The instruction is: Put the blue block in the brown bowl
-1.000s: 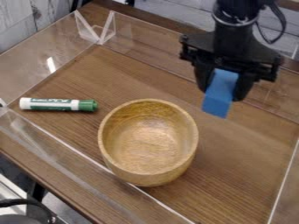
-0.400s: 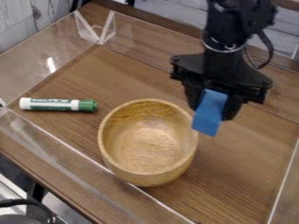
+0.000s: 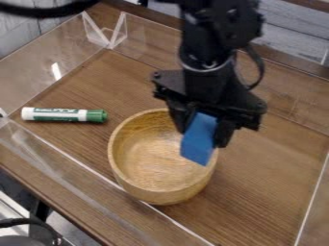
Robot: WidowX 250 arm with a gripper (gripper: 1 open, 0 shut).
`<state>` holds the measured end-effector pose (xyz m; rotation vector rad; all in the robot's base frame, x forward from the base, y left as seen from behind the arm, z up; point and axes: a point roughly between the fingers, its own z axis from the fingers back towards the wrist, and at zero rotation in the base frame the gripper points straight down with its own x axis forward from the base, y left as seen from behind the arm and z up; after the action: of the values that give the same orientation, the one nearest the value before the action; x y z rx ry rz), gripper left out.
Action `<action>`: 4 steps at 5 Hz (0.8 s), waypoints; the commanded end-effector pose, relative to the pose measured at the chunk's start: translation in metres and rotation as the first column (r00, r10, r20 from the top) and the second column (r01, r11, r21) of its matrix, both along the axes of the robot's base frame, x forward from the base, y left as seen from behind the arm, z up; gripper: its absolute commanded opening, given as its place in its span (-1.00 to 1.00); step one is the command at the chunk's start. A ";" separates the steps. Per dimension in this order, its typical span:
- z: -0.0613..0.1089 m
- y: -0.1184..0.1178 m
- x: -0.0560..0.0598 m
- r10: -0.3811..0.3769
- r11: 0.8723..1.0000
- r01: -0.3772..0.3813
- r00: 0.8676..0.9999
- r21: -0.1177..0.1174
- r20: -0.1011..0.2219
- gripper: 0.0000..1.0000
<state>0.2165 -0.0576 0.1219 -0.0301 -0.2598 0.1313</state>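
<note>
While clamped in the hand (image 3: 206, 123), blue block (image 3: 199, 140) above brown bowl (image 3: 141, 173).

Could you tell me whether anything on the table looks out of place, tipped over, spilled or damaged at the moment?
Nothing stands out. The round light-brown wooden bowl sits upright and looks empty. The green-and-white marker lies flat to its left, apart from it. The small bright-blue rectangular block hangs from the black end effector, slightly tilted, over the bowl's right side.

One camera looks down obliquely from the front, close, onto the wooden table (image 3: 270, 163).
</note>
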 end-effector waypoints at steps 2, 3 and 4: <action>-0.006 0.015 -0.006 0.005 1.000 -0.005 0.999 -0.008 0.035 -1.00; -0.011 0.017 -0.010 0.011 1.000 -0.011 1.000 -0.003 0.029 -1.00; -0.012 0.018 -0.012 0.019 1.000 -0.019 1.000 0.001 0.025 -1.00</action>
<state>0.1995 -0.0405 0.1010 -0.0230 -0.2470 0.1457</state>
